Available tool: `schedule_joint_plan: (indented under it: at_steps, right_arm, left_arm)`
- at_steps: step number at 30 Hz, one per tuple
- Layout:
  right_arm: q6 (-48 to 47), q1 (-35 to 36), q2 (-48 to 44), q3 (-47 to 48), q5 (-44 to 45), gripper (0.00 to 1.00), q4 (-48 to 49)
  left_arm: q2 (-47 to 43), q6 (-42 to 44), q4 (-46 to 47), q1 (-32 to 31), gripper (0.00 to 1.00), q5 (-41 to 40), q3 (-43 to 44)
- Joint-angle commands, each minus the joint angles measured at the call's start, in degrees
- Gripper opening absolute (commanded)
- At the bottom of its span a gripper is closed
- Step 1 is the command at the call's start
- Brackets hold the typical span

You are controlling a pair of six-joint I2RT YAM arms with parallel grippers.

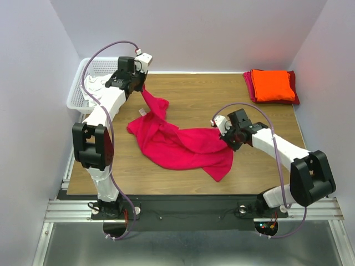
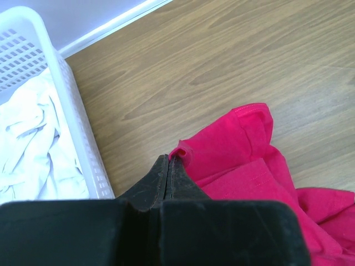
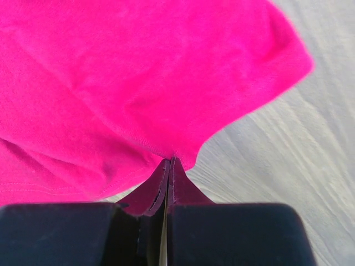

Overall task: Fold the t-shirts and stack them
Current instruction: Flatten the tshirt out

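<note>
Top external view: left fingers [image 2: 158, 180] and right fingers [image 3: 158, 185] pinch the pinkish-red t-shirt [image 1: 177, 147]; best pull apart evenly, flattening it.

Wood-grain tabletop [image 1: 222, 94] under soft even light, pale lavender-white walls [image 1: 194, 33] at the back and both sides, white baseboard strip [image 2: 111, 25] along the far edge, white perforated plastic basket [image 1: 75, 100] at the far left corner, slotted aluminium rails [image 1: 183, 209] along the near edge, grey metal sheet [image 1: 183, 249] below
</note>
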Motion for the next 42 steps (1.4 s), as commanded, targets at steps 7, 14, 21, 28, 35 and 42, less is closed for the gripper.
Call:
schedule_joint_plan:
  at_steps: [7, 14, 21, 28, 35, 42]
  right_arm:
    - [-0.69, -4.54, -7.56, 8.05, 6.41, 0.01, 1.75]
    - [-1.48, -12.89, -8.00, 13.94, 9.14, 0.01, 4.73]
    - [-2.36, -17.64, -6.24, 21.84, 10.37, 0.01, 6.23]
    - [-2.89, -20.63, -4.57, 30.19, 11.16, 0.01, 6.76]
    - [-2.62, -21.16, -5.53, 37.23, 11.77, 0.01, 6.76]
    - [-3.94, -21.16, -8.86, 43.20, 11.95, 0.00, 6.76]
  left_arm:
    - [-4.02, -3.80, 0.14, 4.11, 0.00, 2.82, 8.92]
    - [-5.78, -5.29, 0.49, 5.43, 0.00, 2.65, 14.63]
    - [-7.63, -7.40, 2.68, 5.52, 0.00, -0.78, 17.00]
    - [-10.08, -8.02, 4.09, 5.43, 0.00, -4.12, 18.77]
    - [-16.14, -8.99, 7.34, 5.43, 0.00, -6.93, 17.19]
    - [-24.57, -9.42, 9.36, 5.43, 0.00, -8.70, 15.08]
